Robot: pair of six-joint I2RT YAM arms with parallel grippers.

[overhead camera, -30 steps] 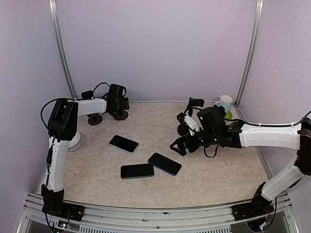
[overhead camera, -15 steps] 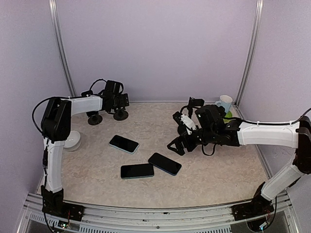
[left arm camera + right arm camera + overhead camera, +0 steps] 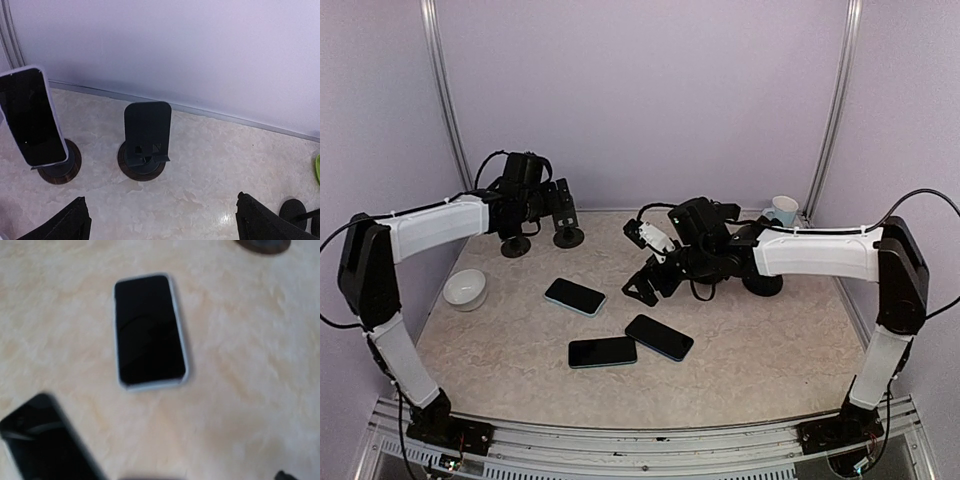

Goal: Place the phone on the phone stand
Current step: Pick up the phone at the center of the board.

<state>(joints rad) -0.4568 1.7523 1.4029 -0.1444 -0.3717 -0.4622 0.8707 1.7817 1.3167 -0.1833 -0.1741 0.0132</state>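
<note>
Three dark phones lie flat on the table: one at the left (image 3: pixel 574 296), one in the middle front (image 3: pixel 602 352) and one to its right (image 3: pixel 659 337). In the left wrist view a phone (image 3: pixel 32 117) leans on the left stand (image 3: pixel 60 169), and an empty black stand (image 3: pixel 146 135) is beside it. My left gripper (image 3: pixel 548 203) is open and empty above these stands. My right gripper (image 3: pixel 645 290) is open and empty, just right of the left phone, which shows at the upper middle of the blurred right wrist view (image 3: pixel 149 330). A second phone (image 3: pixel 45 440) shows at its lower left.
A white bowl (image 3: pixel 465 289) sits at the left. A white cup (image 3: pixel 781 211) stands at the back right, with a third stand's base (image 3: pixel 763 285) under the right arm. The two back stands' bases (image 3: pixel 515 243) (image 3: pixel 567 237) are close to the rear wall.
My right gripper has swung left across the table toward the left phone. My left arm has risen above the stands.
</note>
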